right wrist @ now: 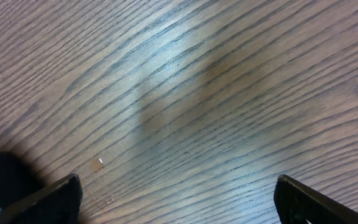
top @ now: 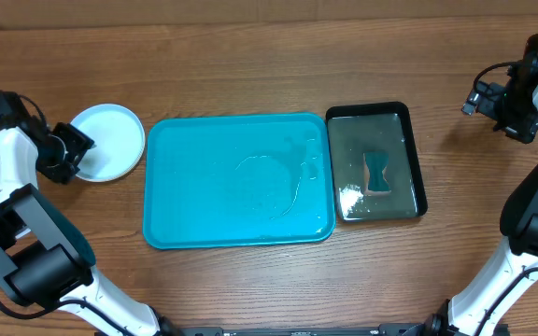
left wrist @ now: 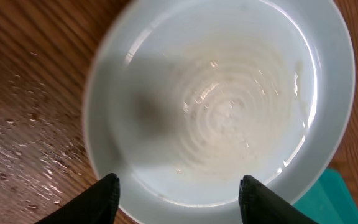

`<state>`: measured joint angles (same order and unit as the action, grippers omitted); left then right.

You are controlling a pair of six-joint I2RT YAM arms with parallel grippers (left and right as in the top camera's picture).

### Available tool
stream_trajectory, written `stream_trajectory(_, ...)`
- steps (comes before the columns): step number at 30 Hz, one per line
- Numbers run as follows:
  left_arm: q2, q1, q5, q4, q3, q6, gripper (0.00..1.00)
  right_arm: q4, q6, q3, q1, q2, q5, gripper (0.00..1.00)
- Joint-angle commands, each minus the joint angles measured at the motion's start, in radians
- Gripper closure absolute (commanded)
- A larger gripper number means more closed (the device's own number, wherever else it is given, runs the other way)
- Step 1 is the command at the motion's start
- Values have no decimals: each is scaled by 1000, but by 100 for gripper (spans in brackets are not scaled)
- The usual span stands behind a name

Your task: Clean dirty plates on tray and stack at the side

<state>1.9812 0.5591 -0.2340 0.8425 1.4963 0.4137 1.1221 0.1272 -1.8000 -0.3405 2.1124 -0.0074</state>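
A white plate [top: 107,142] lies on the wooden table just left of the teal tray [top: 204,177]. The tray holds no plates, only a film of water. The plate fills the left wrist view [left wrist: 229,93], wet and with faint brownish smears, with a tray corner [left wrist: 337,193] at the lower right. My left gripper [top: 75,149] [left wrist: 179,190] is open, its fingers over the plate's near rim. The lime green and light blue plates are hidden or out of view. My right gripper [top: 501,110] [right wrist: 179,196] is open and empty over bare table at the far right.
A black basin [top: 417,159] of water with a sponge [top: 378,175] in it stands against the tray's right side. Water drops lie on the wood left of the plate [left wrist: 23,149].
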Motion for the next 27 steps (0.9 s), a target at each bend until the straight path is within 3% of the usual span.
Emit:
stream_trajectory(1, 5, -31, -105, 25, 0, -95, 35, -3, 4, -17, -1, -26, 6, 0)
stream_trajectory(8, 5, -166, -280, 98, 0, -213, 37, -3, 4, -17, -1, -26, 6, 0)
stream_trajectory(17, 5, -421, -279, 210, -1, -261, 33, -3, 4, -17, -1, -26, 6, 0)
stream_trajectory(20, 5, -517, -278, 223, -1, -261, 25, -18, 4, -17, -1, -26, 6, 0)
stream_trajectory(21, 5, -543, -273, 222, -1, -261, 12, -34, 4, -17, -1, -26, 6, 0)
stream_trajectory(23, 5, -588, -251, 219, -1, -260, 4, -69, 4, -17, -1, -26, 6, 0)
stream_trajectory(27, 5, -668, -200, 207, -1, -260, 0, -110, 4, -17, -1, -26, 6, 0)
